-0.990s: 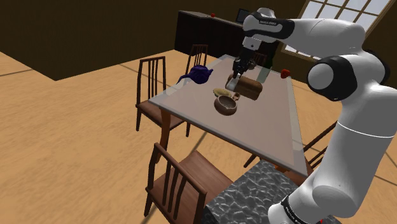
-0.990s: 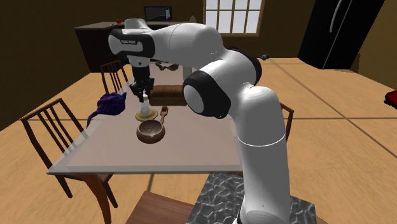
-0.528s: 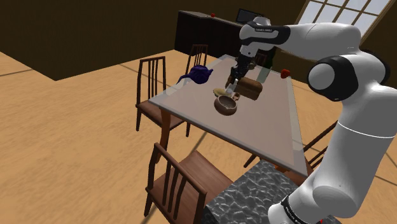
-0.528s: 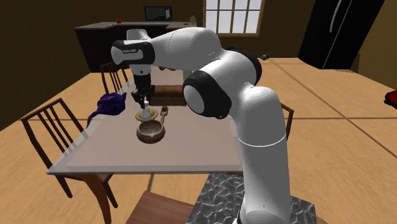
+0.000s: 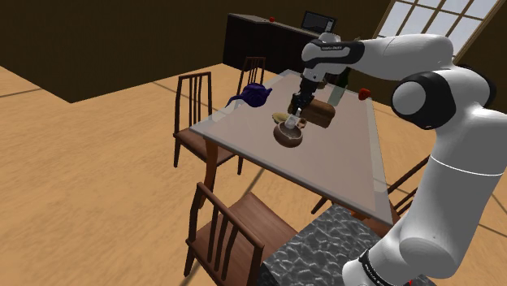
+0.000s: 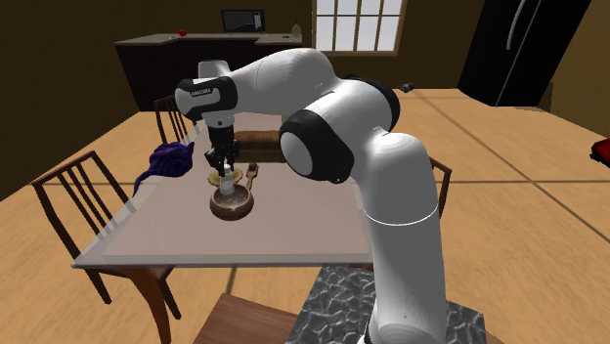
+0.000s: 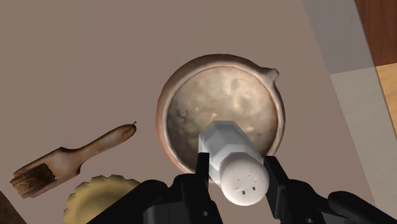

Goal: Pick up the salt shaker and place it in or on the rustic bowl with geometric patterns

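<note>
A dim room with a tan wooden floor and dark walls holds a pale-topped desk on brown wooden legs. Brown slat-backed wooden chairs stand round it, and a bright paned window is behind.

On the desk are a dark blue round teapot, a brown loaf-shaped block, a brown wooden scoop and a flat yellow dish with a fluted edge. The scoop and the dish lie just beside a round brown bowl with a mottled inside and a small lip on its rim.

The white arm reaches over the desk, and its black pincer hangs above the bowl, pointing down. The pincer is clamped on a white faceted salt shaker. Its two fingers press the shaker's sides just under the holed cap, which faces the wrist camera.

The salt shaker is off the desk and upright, and its base shows against the inside of the bowl. In the second exterior view its base is close above the bowl's rim. Whether it touches the bowl I cannot tell.
</note>
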